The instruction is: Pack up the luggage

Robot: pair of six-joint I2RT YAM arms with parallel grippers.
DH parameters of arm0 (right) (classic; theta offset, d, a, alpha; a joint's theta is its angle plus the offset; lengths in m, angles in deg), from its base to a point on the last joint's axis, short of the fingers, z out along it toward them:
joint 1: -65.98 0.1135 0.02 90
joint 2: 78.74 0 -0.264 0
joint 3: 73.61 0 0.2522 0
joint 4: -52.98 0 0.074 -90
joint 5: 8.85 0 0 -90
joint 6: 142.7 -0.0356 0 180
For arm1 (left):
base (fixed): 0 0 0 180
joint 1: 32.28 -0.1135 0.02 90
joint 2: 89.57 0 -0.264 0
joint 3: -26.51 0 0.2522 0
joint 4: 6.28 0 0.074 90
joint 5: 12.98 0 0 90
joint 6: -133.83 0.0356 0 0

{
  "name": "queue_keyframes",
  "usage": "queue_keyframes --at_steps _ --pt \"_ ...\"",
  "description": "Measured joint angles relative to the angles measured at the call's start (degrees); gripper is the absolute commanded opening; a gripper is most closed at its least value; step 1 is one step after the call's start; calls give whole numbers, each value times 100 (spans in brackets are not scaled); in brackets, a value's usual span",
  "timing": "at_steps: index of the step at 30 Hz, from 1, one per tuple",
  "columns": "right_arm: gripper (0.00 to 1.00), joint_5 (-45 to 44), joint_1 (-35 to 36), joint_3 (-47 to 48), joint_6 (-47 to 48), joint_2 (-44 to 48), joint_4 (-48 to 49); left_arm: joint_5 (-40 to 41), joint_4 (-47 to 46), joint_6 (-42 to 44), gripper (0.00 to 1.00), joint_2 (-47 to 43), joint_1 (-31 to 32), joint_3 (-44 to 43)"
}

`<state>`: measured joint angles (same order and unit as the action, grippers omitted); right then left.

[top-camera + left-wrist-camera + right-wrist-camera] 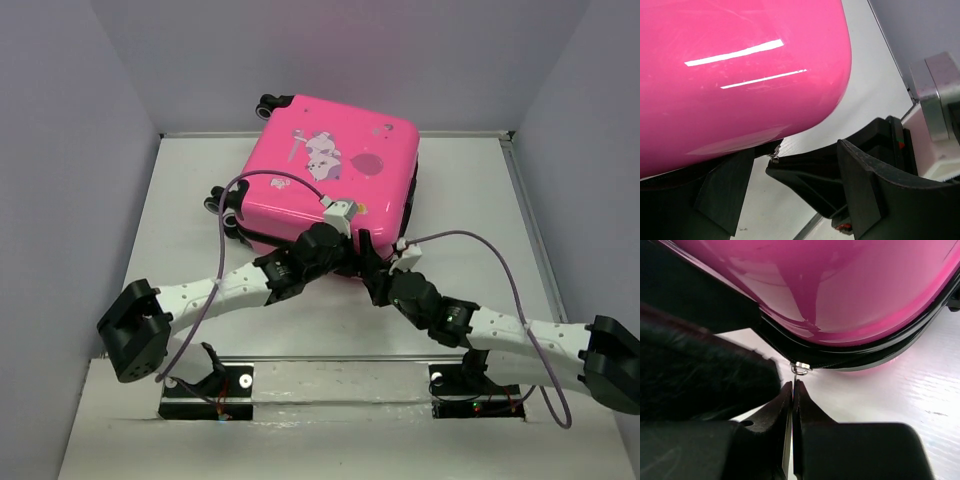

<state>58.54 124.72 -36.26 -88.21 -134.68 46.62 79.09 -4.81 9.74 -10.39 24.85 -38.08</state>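
Hot-pink hard-shell luggage [335, 165], its cartoon-printed lid up, lies flat on the bench [190, 180], black wheels [272, 103] to the left. At its near edge the right tool [792, 386] is pinched together just below a small metal zipper pull [800, 368]. The left tool [790, 170], spread apart, crowds alongside.

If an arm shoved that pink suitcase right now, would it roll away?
Probably not: the pink suitcase lies flat on the table with its black wheels sticking out sideways, so it would more likely slide. Its shell shows sharp glossy reflections, so fingers may slip on it. It looks rigid and unlikely to flex.
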Motion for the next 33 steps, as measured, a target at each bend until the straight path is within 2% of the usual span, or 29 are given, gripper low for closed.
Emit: queue_keyframes --at_steps 6,7,10,12,16,18,22,25,28,33 --pt "7 -745 334 -275 -304 -643 1425 -236 39 -155 81 98 -199 -120" --pt "7 -778 348 -275 -330 -737 1541 -306 63 -197 83 105 -256 -144" --pt "7 -855 363 -275 -343 -903 1836 -586 190 -302 97 52 -439 -214" --pt "7 -850 393 -275 -339 -844 1851 -782 352 -337 99 -96 -625 -216" --pt "7 -844 404 -275 -332 -699 1733 -1292 1154 -487 99 -901 -1853 -149" --pt "7 -807 428 -275 -334 -636 1690 -1410 1416 -457 99 -1495 -2774 -59" --pt "7 -531 592 -275 -350 -627 1615 -1416 1305 -245 99 -2212 -4498 -44" --pt "7 -286 723 -275 -376 -599 1563 -1694 1257 -144 99 -2347 -5532 -13" --pt "7 -140 772 -275 -378 -540 1523 -1862 1248 -105 99 -2151 -6137 -13" --pt "7 -109 772 -278 -378 -490 1480 -2140 1005 -227 99 -1410 -6516 -15"
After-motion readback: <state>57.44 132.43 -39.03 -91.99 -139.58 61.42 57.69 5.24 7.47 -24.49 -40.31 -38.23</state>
